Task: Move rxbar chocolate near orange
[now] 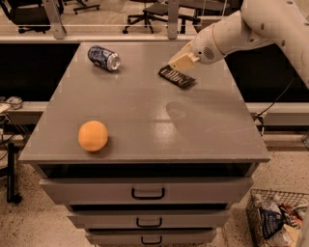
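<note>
- Currently the end effector [181, 61] hangs over the far right part of the grey tabletop [145, 125], at the end of a white arm [251, 24] that comes in from the upper right.
- The end effector's tip is cream-coloured and angled down and to the left. It sits right at the far edge of the rxbar chocolate [177, 77]; cannot tell if it touches.
- End effector state: cannot tell whether apart or together. It is not visibly clamped on anything.
- The rxbar chocolate has a dark wrapper with pale lettering and lies flat on the tabletop in the far right area. It is turned diagonally, with its long axis running from upper left to lower right.
- The orange [92, 135] is round and plain and rests on the tabletop near the front left corner. It is well apart from the rxbar chocolate, diagonally across the surface.
- A blue-and-silver drink can [104, 57] lies on its side at the far left, level with the bar and well apart from it and from the orange.
- A dim shadow of the arm falls on the tabletop in front of the bar.
- Below the tabletop are stacked drawers [147, 193] with dark handles.
- A wire basket [277, 222] holding packaged items stands on the floor at lower right.
- Office chairs [154, 12] stand behind the far edge.
</note>
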`<state>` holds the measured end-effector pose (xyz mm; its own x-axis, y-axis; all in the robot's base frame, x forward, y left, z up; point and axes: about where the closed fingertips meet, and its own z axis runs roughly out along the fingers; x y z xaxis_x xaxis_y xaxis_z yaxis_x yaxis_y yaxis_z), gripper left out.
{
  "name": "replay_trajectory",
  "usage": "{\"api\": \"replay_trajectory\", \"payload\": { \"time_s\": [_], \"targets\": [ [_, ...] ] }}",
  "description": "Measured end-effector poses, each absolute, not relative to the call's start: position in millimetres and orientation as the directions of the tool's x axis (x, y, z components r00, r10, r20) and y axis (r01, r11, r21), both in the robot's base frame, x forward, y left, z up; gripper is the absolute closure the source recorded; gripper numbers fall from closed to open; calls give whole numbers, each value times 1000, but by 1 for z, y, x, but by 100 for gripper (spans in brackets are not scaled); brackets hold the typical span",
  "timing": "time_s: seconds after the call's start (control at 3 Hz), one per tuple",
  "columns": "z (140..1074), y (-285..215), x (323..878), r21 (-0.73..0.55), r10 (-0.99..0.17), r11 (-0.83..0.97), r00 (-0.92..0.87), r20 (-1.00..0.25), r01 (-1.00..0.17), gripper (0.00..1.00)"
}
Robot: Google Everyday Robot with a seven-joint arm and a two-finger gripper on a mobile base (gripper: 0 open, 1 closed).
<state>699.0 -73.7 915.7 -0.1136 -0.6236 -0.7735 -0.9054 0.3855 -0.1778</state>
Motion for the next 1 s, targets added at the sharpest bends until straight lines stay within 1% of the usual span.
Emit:
{"api": "replay_trajectory", "payload": {
  "time_s": [0.33, 0.67, 1.0],
  "targets": [
    [913, -71, 699, -173, -626, 380, -114, -772, -909, 84],
    [911, -69, 699, -170, -626, 376, -114, -772, -911, 59],
    [908, -75, 704, -174, -596, 444, -145, -790, -879, 35]
  ]
}}
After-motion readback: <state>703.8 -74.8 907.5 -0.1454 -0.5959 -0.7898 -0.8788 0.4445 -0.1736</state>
